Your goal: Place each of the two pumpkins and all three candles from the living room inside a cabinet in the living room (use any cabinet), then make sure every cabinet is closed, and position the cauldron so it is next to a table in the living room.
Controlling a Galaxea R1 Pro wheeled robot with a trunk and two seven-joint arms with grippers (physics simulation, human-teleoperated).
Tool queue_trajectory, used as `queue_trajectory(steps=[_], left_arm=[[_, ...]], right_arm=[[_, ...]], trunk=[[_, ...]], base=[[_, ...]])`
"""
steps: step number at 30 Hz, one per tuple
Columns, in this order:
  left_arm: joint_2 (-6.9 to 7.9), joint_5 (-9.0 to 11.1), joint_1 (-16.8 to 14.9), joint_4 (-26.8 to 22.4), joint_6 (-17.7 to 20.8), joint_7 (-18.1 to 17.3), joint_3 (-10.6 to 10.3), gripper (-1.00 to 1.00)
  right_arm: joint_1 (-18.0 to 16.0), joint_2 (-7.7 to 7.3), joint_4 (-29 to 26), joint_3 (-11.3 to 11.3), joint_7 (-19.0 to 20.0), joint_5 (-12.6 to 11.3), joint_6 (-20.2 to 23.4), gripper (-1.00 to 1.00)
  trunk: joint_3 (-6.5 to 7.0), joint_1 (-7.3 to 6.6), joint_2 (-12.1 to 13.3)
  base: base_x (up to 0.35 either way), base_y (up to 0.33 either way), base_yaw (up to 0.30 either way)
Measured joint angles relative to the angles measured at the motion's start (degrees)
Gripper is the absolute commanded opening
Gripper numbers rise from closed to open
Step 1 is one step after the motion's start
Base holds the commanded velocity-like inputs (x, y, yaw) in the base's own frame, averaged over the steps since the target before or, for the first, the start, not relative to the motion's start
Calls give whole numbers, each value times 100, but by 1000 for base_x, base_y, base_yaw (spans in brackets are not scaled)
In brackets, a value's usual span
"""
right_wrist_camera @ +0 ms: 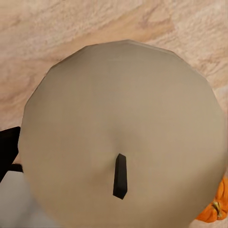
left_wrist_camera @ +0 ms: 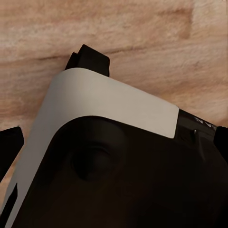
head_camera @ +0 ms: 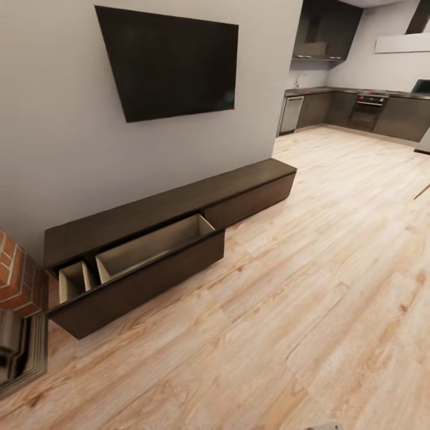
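My right hand [right_wrist_camera: 14,152] has a candle [right_wrist_camera: 123,128] right up against its camera: pale round top, dark wick; one dark finger [right_wrist_camera: 8,142] peeks past its edge, so I cannot tell whether I am pinching it. A pumpkin [right_wrist_camera: 214,209] shows just beyond the candle. My left hand [left_wrist_camera: 57,99] hangs over the wood floor [left_wrist_camera: 142,33] above the robot's white and black body [left_wrist_camera: 109,109]; its grip I cannot tell either. Ahead, the cabinet [head_camera: 179,206] runs along the wall under the television [head_camera: 170,60], its left drawer [head_camera: 137,269] pulled open, pale inside. Brick fireplace [head_camera: 15,275] at near left, kitchen [head_camera: 358,107] far right.

Wall-mounted TV [head_camera: 170,63] — brick fireplace [head_camera: 18,280] — kitchen units [head_camera: 358,110] beyond.
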Motion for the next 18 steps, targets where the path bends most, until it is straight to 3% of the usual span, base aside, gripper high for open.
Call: queue_trajectory(steps=[7,18], left_arm=[[5,0,0,3,0,1,-1,100],[5,-8,0,-1,0,1,-2,100]], right_arm=[[0,0,0,1,0,0,-3,-100],[0,7,0,2,1,1,0,-100]], trunk=[[-49,0,0],[-130,0,0]], base=[[29,-41,196],[207,-227,185]])
